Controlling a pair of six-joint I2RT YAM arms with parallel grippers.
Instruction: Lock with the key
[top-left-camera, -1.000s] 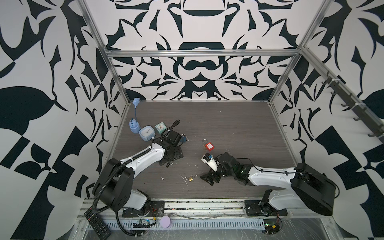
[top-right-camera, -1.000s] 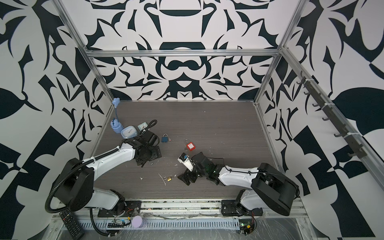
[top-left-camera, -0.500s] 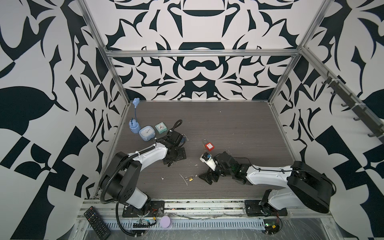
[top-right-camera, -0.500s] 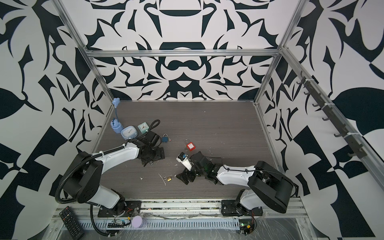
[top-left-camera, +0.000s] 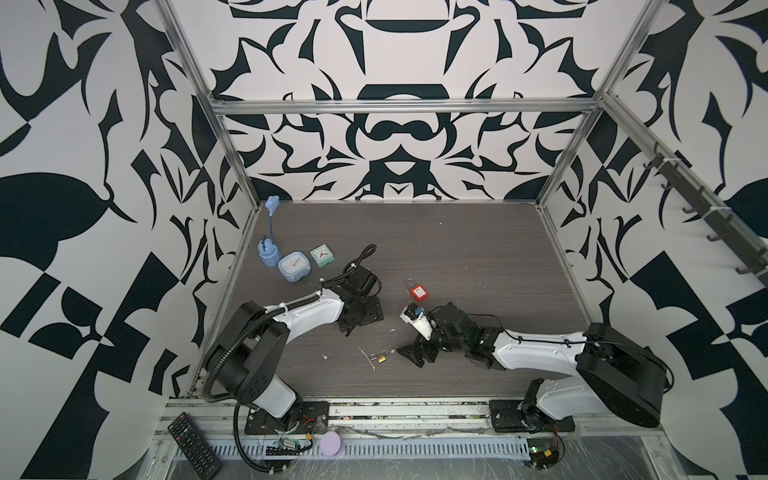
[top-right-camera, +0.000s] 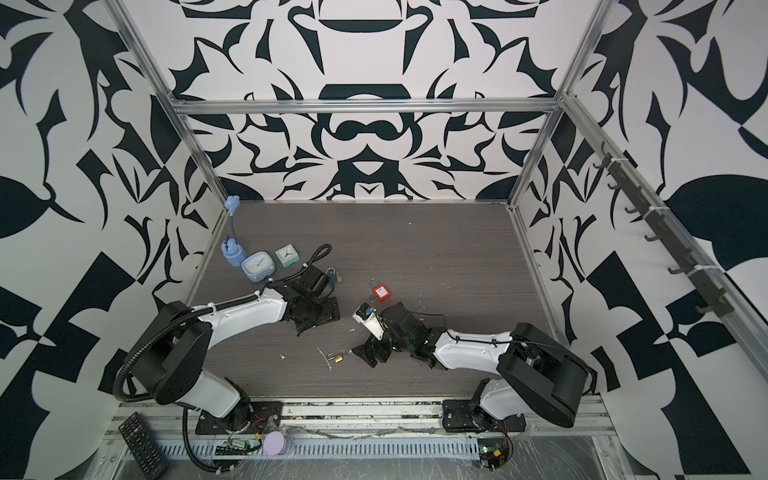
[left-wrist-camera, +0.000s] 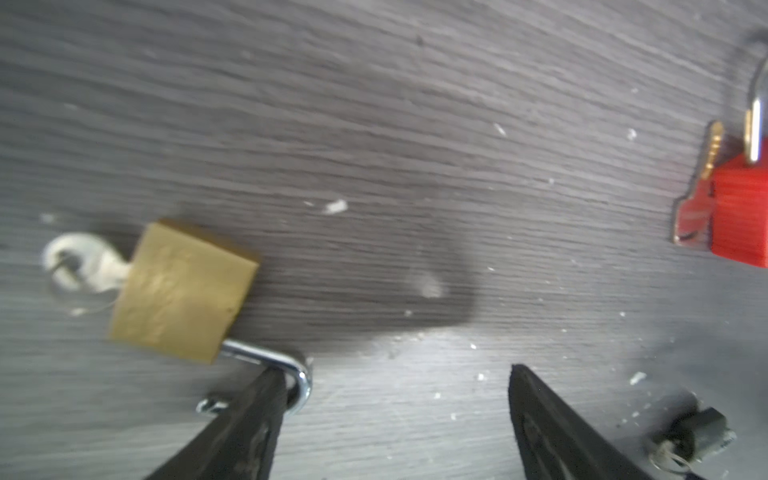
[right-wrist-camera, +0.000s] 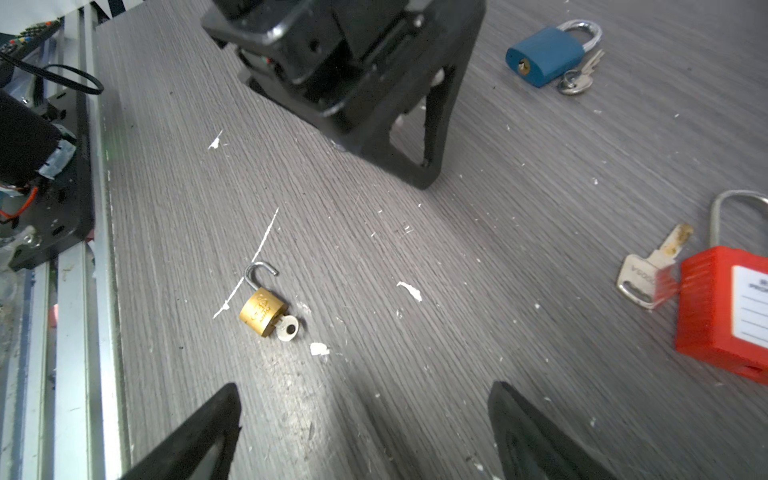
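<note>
On the grey wood-grain table (top-left-camera: 457, 249), near the middle of its front edge: one brass padlock (right-wrist-camera: 263, 311), lying flat, its shackle (right-wrist-camera: 258, 272) standing swung out of the body, a silver key (right-wrist-camera: 288, 328) sitting in the keyhole. Near it, the right gripper (right-wrist-camera: 365, 387) is pointing its way with fingers spread wide, clasping nothing. The left gripper (left-wrist-camera: 395, 372) is likewise standing apart and empty. In its wrist view one fingertip (left-wrist-camera: 266, 395) is overlapping the shackle, though the right wrist view is showing bare table between them. Further back, between the arms: one red padlock (top-left-camera: 419, 292), a loose key (right-wrist-camera: 650, 270) lying against it. Beyond the left gripper: one blue padlock (right-wrist-camera: 544, 56), keys on a ring resting alongside. Far left: a blue alarm clock (top-left-camera: 294, 267) and a teal clock (top-left-camera: 323, 255), sitting side by side.
</note>
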